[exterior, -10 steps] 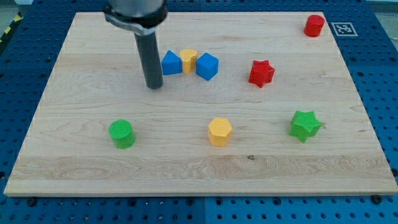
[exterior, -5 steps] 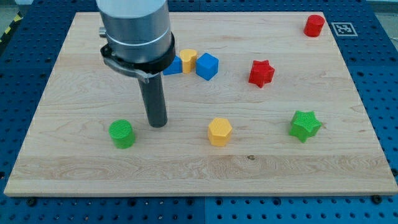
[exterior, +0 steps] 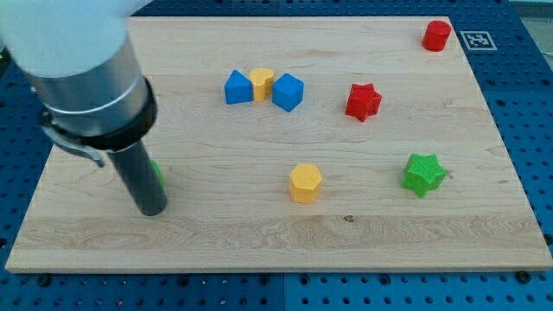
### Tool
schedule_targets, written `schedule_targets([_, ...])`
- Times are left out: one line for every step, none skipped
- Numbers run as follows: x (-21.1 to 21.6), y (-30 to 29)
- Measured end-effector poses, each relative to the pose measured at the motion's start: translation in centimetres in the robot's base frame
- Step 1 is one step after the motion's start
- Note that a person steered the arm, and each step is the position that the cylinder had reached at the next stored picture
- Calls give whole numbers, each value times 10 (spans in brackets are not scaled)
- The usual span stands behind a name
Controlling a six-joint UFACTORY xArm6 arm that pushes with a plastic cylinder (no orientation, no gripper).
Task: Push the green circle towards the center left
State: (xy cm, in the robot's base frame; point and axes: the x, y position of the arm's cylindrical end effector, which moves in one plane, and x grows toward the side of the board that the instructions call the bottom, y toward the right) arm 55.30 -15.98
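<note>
The green circle [exterior: 159, 176] is near the board's lower left and almost wholly hidden behind my rod; only a thin green sliver shows at the rod's right edge. My tip [exterior: 153, 208] rests on the board just below and in front of it, seemingly touching or very close to it.
Two blue blocks [exterior: 238, 88] [exterior: 288, 92] flank a yellow block [exterior: 263, 83] at the upper middle. A red star [exterior: 363, 101] lies right of them, a red cylinder [exterior: 437, 35] at the top right, a yellow hexagon [exterior: 305, 183] at lower centre, a green star [exterior: 423, 174] at the lower right.
My rod has swept from beside the blue blocks down and to the left, and now covers the green circle. The circle seems to have shifted slightly left and up.
</note>
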Motion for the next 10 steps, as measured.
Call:
schedule_targets([-6, -5])
schedule_targets([-6, -31])
schedule_targets([-14, -22])
schedule_targets([-14, -3])
schedule_targets([-15, -3])
schedule_targets([-19, -3])
schedule_targets([-21, 0])
schedule_targets([-25, 16])
schedule_targets([-32, 18])
schedule_targets([-43, -1])
